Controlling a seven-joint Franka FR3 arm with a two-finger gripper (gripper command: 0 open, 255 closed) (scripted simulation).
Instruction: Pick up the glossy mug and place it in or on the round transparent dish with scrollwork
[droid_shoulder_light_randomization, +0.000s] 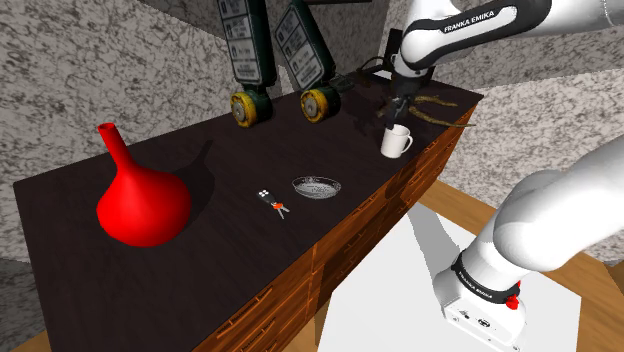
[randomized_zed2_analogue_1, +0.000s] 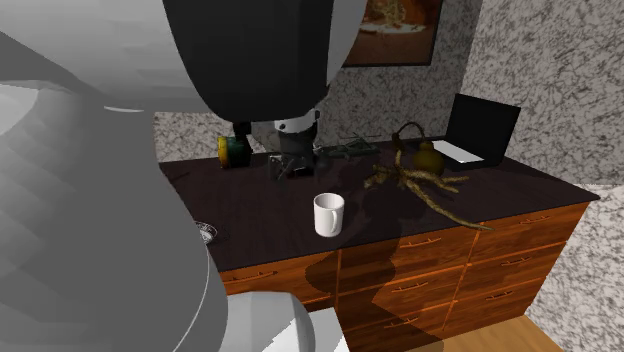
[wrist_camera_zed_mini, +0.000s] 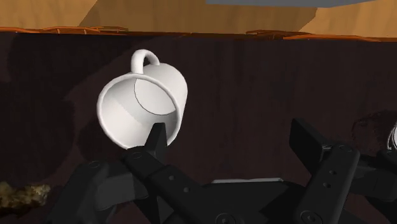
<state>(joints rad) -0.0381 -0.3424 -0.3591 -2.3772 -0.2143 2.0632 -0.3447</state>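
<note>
Mug stands upright by the bench's drawer-side edge, beneath the wide-spread pincer. One finger seems lined up with its rim, so a straight descent may knock it over the edge.

- "FRANKA EMIKA" in white capitals on a dark part of the white arm, in the shoulder view.
- Small white lettering on the black band lower on the arm (too small to read).
- The grey panels carry illegible markings.
</note>
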